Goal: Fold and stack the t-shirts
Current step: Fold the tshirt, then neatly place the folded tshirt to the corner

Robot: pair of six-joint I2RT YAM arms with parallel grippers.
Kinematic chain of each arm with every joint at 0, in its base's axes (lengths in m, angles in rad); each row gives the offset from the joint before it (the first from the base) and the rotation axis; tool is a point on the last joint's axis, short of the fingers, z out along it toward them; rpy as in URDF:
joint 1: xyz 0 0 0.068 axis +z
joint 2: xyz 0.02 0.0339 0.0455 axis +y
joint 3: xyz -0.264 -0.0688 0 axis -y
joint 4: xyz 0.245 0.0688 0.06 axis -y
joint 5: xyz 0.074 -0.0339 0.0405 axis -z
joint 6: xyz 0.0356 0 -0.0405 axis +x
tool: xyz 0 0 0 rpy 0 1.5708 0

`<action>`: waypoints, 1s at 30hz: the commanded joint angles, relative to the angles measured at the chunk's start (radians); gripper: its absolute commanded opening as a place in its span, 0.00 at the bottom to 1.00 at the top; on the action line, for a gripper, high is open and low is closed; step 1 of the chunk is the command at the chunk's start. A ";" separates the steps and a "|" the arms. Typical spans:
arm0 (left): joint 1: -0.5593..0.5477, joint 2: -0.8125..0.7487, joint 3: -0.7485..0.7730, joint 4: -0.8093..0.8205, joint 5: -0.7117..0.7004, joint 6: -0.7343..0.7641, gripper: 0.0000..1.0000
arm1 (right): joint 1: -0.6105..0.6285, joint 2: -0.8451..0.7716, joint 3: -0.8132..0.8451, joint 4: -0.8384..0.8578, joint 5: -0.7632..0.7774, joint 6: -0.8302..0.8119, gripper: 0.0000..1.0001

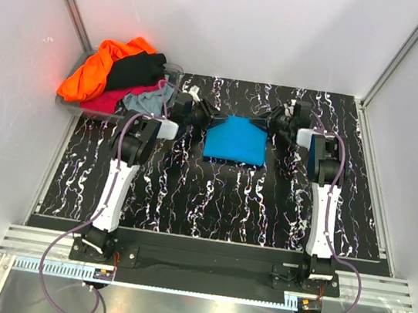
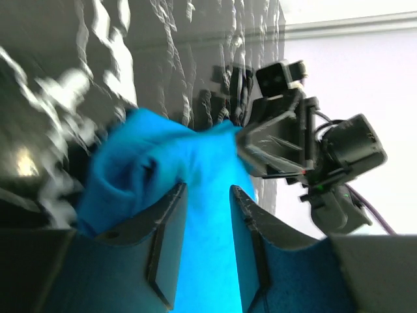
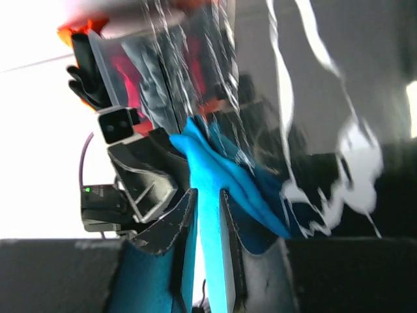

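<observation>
A bright turquoise-blue t-shirt (image 1: 234, 144) lies folded on the black marbled table, its far edge roughly straight between my grippers. My left gripper (image 1: 205, 119) is shut on its far left corner. In the left wrist view, blue cloth (image 2: 143, 156) fills the gap in the gripper (image 2: 207, 189). My right gripper (image 1: 270, 123) is shut on the far right corner. In the right wrist view, cloth (image 3: 215, 163) runs through the gripper (image 3: 207, 191). Orange (image 1: 96, 71), black (image 1: 136, 68), crimson-pink (image 1: 112, 100) and grey (image 1: 147, 101) t-shirts are piled at the far left.
The piled shirts sit in a clear plastic bin (image 1: 176, 68) at the table's far left corner. White walls enclose the table on three sides. The marbled table surface (image 1: 225, 205) stretches between the blue shirt and the arm bases.
</observation>
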State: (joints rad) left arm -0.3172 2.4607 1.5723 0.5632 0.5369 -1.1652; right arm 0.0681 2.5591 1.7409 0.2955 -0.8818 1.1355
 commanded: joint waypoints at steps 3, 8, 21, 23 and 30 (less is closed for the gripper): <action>0.046 0.037 0.089 0.012 -0.057 -0.019 0.38 | -0.033 0.041 0.084 0.010 0.055 0.017 0.28; 0.066 0.041 0.190 -0.167 -0.028 0.094 0.37 | -0.059 0.049 0.176 -0.175 0.070 -0.046 0.36; 0.047 -0.271 0.134 -0.476 0.066 0.286 0.43 | -0.113 -0.255 0.220 -0.731 0.138 -0.454 0.49; 0.020 -0.342 0.045 -0.447 0.070 0.279 0.43 | -0.096 -0.331 0.151 -0.727 0.124 -0.467 0.49; -0.100 -0.362 -0.176 -0.267 0.098 0.205 0.34 | 0.015 -0.396 -0.124 -0.587 0.006 -0.456 0.21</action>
State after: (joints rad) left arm -0.3756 2.0819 1.4685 0.2207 0.5892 -0.9367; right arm 0.0277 2.1551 1.7233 -0.3328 -0.7990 0.6994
